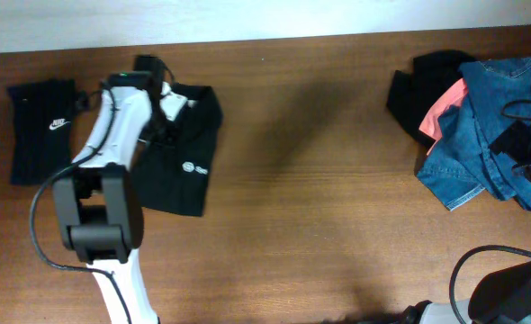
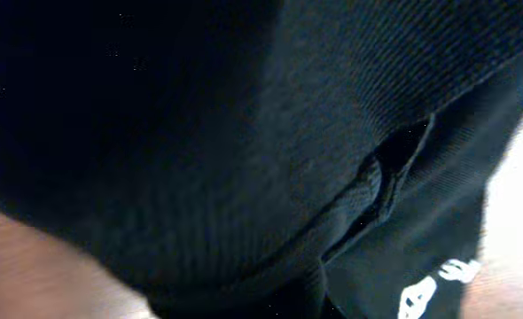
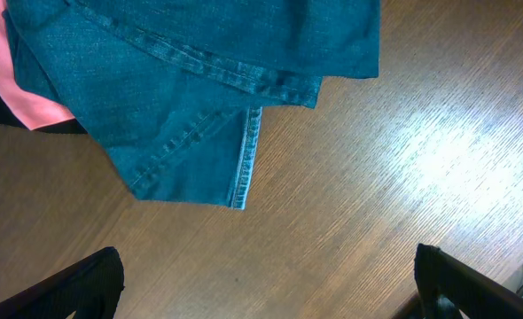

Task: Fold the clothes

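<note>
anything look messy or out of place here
Yes: at the far right the blue denim piece, coral-pink piece and a black garment lie heaped and crumpled, unlike the swoosh-marked piece folded flat at the left.

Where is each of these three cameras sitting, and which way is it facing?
Overhead: above the table, looking straight down at black shirt, swoosh piece and denim; left arm shows.
Left wrist: on the left arm, close against the black shirt; own fingers hidden.
Right wrist: on the right arm, looking down at denim and pink piece; right gripper open, fingers at bottom corners.
Shared: overhead and right wrist both show denim and pink piece.
</note>
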Tool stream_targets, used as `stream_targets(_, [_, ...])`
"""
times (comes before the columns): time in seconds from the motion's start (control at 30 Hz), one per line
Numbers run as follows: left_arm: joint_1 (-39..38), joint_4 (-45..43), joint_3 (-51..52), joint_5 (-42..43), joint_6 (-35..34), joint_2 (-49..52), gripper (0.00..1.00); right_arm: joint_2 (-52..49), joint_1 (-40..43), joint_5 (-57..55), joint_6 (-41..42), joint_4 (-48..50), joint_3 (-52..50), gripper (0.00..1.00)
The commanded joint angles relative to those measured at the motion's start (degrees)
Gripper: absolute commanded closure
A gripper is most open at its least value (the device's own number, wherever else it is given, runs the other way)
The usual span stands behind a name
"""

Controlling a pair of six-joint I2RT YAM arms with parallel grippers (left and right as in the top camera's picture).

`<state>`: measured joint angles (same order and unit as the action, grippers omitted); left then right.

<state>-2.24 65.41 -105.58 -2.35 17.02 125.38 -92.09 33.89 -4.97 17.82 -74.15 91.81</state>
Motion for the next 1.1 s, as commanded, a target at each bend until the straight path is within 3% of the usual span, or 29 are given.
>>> stream_targets(0.0, [3.67,1.16,-4.28,-2.03,2.89,0.48,1.00,-0.17,0.26,-0.68,0.24,0.02,0.13,0.01])
stream_targets(1.07, [31.17,-14.49,-4.81,-5.40,12.28,0.50,1.00,-0.17,0.26,-0.68,0.24,0.00,0.13,0.01])
